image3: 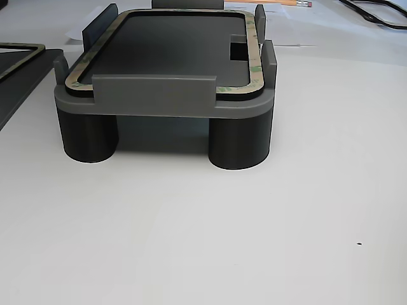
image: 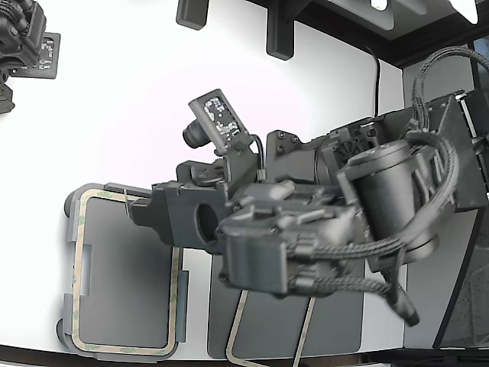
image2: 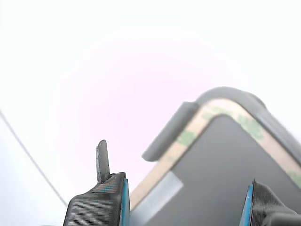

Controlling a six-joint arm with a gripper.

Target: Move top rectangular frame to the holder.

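Observation:
A thin tan rectangular frame (image: 76, 275) with green blotches lies flat inside the light grey holder (image: 67, 330), between its raised tabs. The other view shows that frame (image3: 252, 63) seated on the holder (image3: 152, 95), which stands on short round legs. My gripper (image: 136, 212) hovers over the holder's far corner, open, with nothing between its fingers. In the wrist view the gripper (image2: 183, 193) looks down past its fingers (image2: 101, 200) at the holder's corner tab (image2: 171, 132) and the frame (image2: 188, 136).
A look-alike frame (image: 237, 329) lies on a darker grey mat (image: 336, 321) at the exterior view's right of the holder; it also shows as frame (image3: 19, 58) in the other view. A second arm (image: 23, 38) sits at the exterior view's top left. Black brackets (image: 279, 34) stand at the back.

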